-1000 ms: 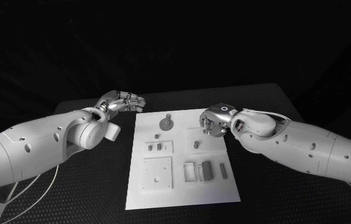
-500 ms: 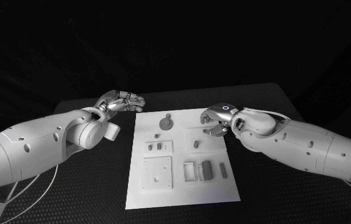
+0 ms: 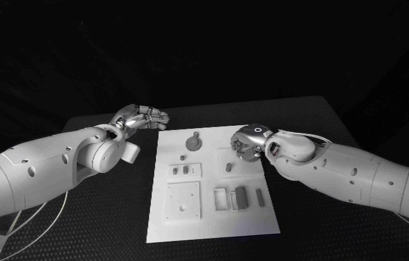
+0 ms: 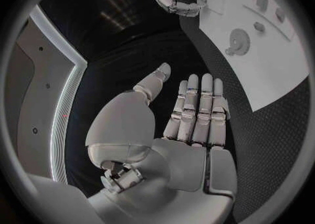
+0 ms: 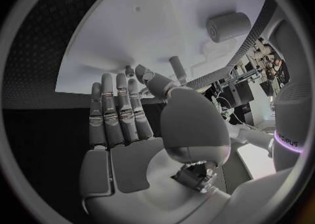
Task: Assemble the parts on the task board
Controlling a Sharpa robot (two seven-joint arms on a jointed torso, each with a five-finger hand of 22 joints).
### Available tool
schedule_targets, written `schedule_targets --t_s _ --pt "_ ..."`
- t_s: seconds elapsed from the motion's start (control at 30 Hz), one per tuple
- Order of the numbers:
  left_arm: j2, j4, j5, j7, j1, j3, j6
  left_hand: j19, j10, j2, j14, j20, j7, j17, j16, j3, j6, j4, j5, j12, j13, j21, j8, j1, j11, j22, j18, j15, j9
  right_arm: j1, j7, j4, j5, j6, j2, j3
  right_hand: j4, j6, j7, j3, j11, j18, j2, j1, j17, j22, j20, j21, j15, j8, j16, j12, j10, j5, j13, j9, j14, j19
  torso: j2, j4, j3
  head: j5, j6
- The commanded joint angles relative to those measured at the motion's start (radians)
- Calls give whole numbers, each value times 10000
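Since a second earlier, the right robot hand had shifted slightly over the board's far right part, its fingers about as open as before, while the parts themselves lay as before. That small move suggested it was closing in on a piece rather than carrying one; whether anything was pinched could not be told, though the right wrist view showed its fingers straight and side by side over the white plate, with nothing plainly held.

The task board lay in the middle of the black surface, its long axis running from the robot's side to the far side. On it, the gear-like round part sat near the far end, a small peg close to the right hand, and the upright bar-shaped parts nearer the robot, their long axes along the board's own.

The left robot hand hovered off the board's far left corner, fingers extended and empty
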Motion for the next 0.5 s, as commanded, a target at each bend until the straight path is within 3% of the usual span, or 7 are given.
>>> schedule_targets --t_s 0.03,0.23,0.5 --pt "15 10 61 65 5 7 131 -85 -79 64 -14 16 -28 11 -36 -27 -72 -11 -11 -34 -17 28 20 -15 -9 -13 -45 81 -9 -17 3 8 -282 -201 22 2 -67 171 -44 -16 -70 245 153 86 72 22 -18 79 -61 89 113 83 206 -17 46 21 198 184 2 -5 -5 9 -16" --pt "13 17 61 62 5 6 132 -86 -79 65 -13 17 -28 14 -41 -27 -74 -12 -11 -34 -18 28 20 -15 -9 -17 -44 81 -10 -37 -121 -45 -458 -88 37 -6 -69 366 -116 -37 -169 328 292 174 183 24 -23 105 -155 164 202 151 419 -16 109 39 405 421 -1 -3 -6 10 -17" --pt "1 13 61 50 5 6 129 -86 -81 63 -11 17 -27 19 -47 -28 -76 -14 -11 -33 -20 29 20 -14 -9 -24 -43 82 -11 -54 -243 -135 -606 -15 60 -27 -77 432 -146 -55 -213 374 285 235 250 21 -24 100 -197 176 228 164 500 -17 142 36 483 529 0 -5 0 13 -30"
